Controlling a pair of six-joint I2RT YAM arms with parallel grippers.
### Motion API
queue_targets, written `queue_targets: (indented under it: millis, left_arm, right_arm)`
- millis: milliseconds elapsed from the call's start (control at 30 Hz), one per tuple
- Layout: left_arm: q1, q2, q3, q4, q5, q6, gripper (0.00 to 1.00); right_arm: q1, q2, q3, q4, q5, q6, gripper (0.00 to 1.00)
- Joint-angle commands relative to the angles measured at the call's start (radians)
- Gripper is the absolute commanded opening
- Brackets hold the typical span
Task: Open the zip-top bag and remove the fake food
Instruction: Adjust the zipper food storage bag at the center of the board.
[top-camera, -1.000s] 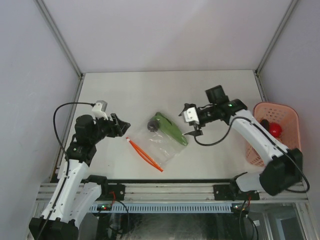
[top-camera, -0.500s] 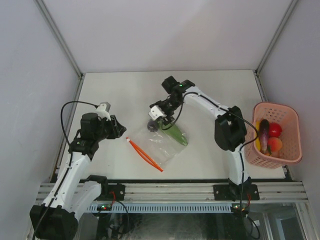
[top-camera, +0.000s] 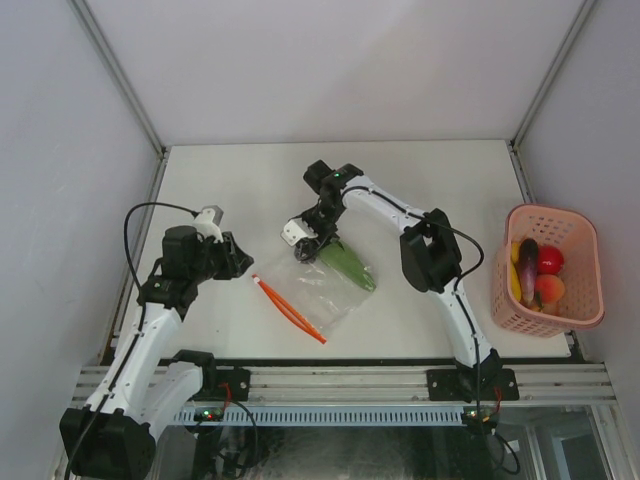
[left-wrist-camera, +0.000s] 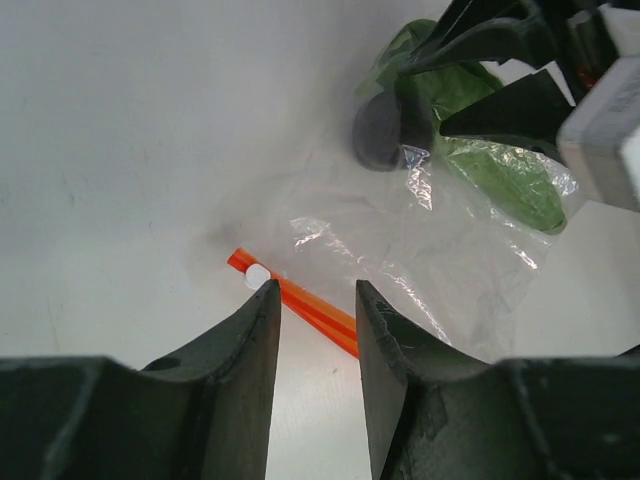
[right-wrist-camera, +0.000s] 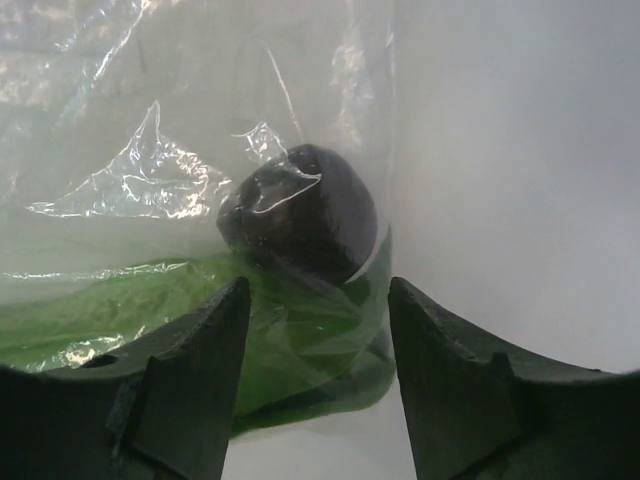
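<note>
The clear zip-top bag (top-camera: 322, 288) lies flat mid-table, its red-orange zip strip (top-camera: 290, 310) along the near-left edge. Inside at the far end are a long green fake food (top-camera: 350, 265) and a dark round piece (top-camera: 303, 251). My right gripper (top-camera: 307, 246) stands open over that end; in the right wrist view its gripper (right-wrist-camera: 318, 292) straddles the green piece (right-wrist-camera: 290, 350) below the dark piece (right-wrist-camera: 300, 215). My left gripper (top-camera: 240, 262) is open and empty just left of the strip's end; in its wrist view the gripper (left-wrist-camera: 315, 297) frames the strip (left-wrist-camera: 305, 308).
A pink perforated basket (top-camera: 578, 230) stands at the right table edge, holding a red round piece (top-camera: 551, 259), a dark purple one (top-camera: 527, 254), and orange and yellow pieces. Grey walls enclose the table on three sides.
My right arm swung left from near the basket to the bag's far end and its jaws narrowed somewhat. My left gripper's jaws narrowed too; that arm barely moved.
</note>
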Motion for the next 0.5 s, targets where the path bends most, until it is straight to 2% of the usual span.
queue_targets:
  millis: [0,167,467]
  left_arm:
    - [0.007,-0.002,0.05,0.025,0.052,0.016,0.4]
    - [0.008,0.009,0.051,0.029,0.076,0.011,0.4]
    - [0.009,0.018,0.043,0.069,0.204,-0.014,0.4]
  right_arm:
    - [0.017,0.014,-0.011,0.003,0.057,0.032,0.54]
    - [0.018,-0.033,-0.128,0.049,0.057,0.069,0.35]
    - [-0.008,-0.281,-0.558,0.404,0.083,0.425,0.06]
